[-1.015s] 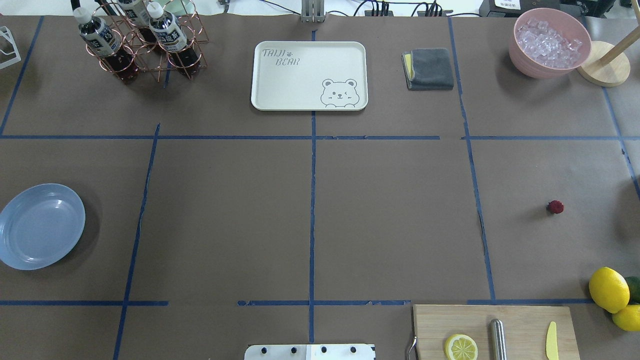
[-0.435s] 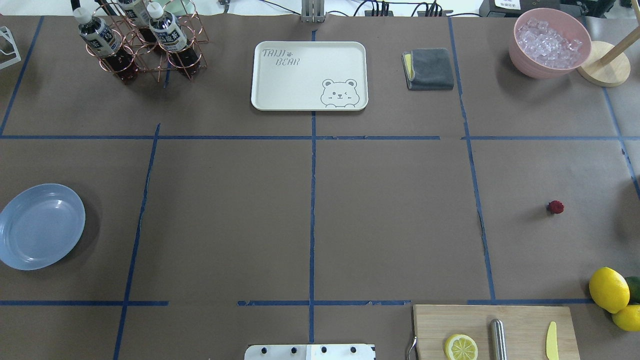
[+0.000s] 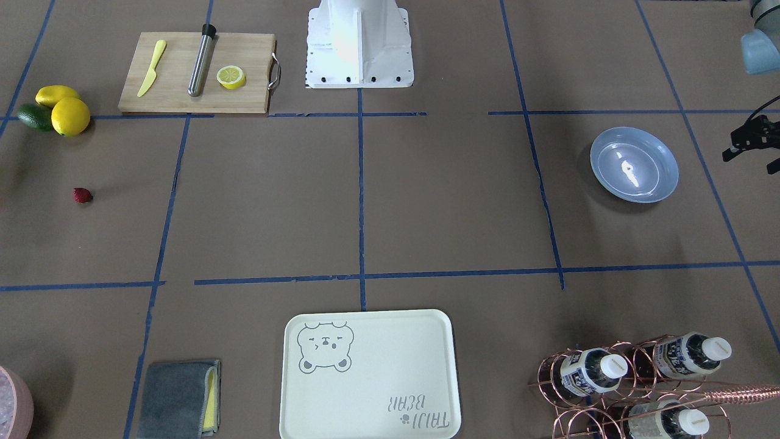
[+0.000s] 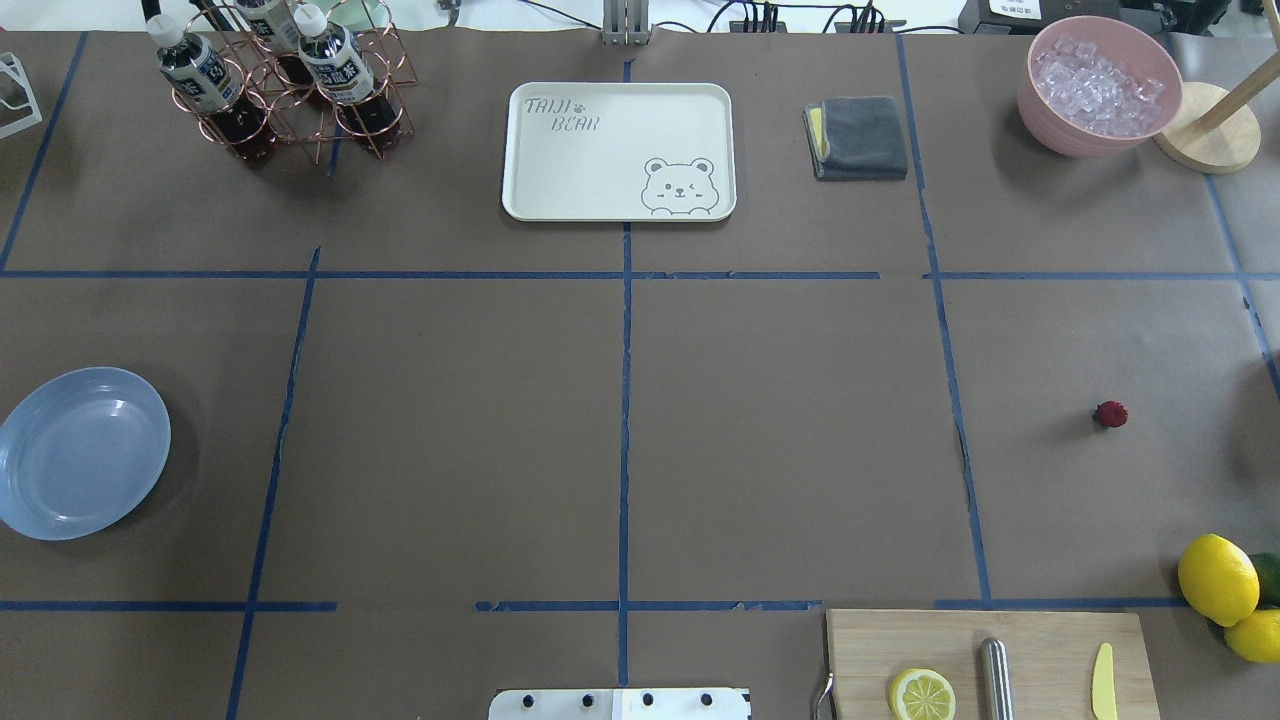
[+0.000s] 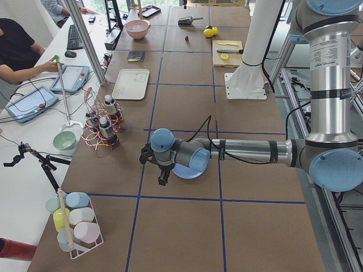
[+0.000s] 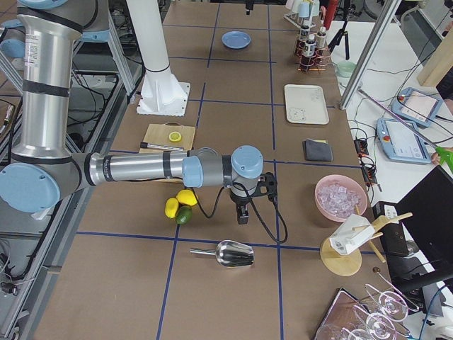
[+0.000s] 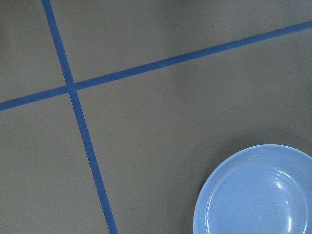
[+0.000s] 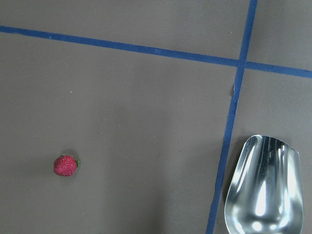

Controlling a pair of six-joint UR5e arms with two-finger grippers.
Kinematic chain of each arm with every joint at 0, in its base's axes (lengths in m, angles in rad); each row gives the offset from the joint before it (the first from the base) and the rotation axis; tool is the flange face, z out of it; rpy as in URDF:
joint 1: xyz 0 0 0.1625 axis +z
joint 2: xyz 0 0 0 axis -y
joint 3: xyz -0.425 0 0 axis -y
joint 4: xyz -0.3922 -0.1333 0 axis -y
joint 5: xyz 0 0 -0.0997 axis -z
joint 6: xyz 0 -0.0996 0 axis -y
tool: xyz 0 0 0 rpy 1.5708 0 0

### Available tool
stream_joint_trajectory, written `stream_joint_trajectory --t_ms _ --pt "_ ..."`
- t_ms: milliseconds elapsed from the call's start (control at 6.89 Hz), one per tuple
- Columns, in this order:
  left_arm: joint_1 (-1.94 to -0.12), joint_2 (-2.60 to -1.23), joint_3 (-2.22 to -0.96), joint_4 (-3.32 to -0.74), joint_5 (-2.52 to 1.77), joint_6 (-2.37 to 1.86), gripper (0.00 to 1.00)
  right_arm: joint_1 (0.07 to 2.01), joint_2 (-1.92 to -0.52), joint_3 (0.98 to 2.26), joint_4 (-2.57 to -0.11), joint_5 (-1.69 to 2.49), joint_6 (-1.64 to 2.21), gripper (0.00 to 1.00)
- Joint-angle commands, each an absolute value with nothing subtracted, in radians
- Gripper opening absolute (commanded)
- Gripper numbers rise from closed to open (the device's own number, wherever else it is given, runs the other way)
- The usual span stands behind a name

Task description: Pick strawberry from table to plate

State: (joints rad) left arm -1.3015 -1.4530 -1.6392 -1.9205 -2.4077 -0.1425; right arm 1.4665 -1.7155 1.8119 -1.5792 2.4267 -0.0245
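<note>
The strawberry (image 4: 1110, 414) (image 3: 82, 195) is a tiny dark-red berry lying alone on the brown table (image 4: 780, 430), at its right side. In the right wrist view the strawberry (image 8: 66, 165) lies low on the left. The light-blue plate (image 4: 80, 452) (image 3: 634, 164) (image 7: 258, 195) rests at the far left edge with nothing in it. My left gripper (image 5: 163, 181) hangs beside the plate (image 5: 184, 171). My right gripper (image 6: 242, 218) hangs over the table next to the lemons. Both grippers are open.
A cutting board (image 4: 990, 660) with a lemon half, a metal rod and a yellow knife lies front right. Lemons and an avocado (image 4: 1225, 590) sit beside it. A metal scoop (image 8: 263, 185) lies right of the strawberry. Cream tray (image 4: 618, 150), grey cloth (image 4: 858, 137), ice bowl (image 4: 1098, 85) and bottle rack (image 4: 290, 85) line the far side.
</note>
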Motion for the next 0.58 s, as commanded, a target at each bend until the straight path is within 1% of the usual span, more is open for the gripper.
stream_joint_trajectory --t_ms 0,290,435 --pt "-1.188 -1.454 -1.582 -1.999 -2.387 -0.248 0.98 1.466 -1.715 1.812 -1.578 2.427 -0.026 1.00" --pt "-1.139 -1.459 -1.516 -2.084 -2.390 -0.249 0.98 1.466 -1.715 1.812 -1.578 2.425 -0.025 1.00" --pt "-1.103 -1.465 -1.508 -2.088 -2.388 -0.249 0.98 1.466 -1.715 1.812 -1.578 2.427 -0.026 1.00"
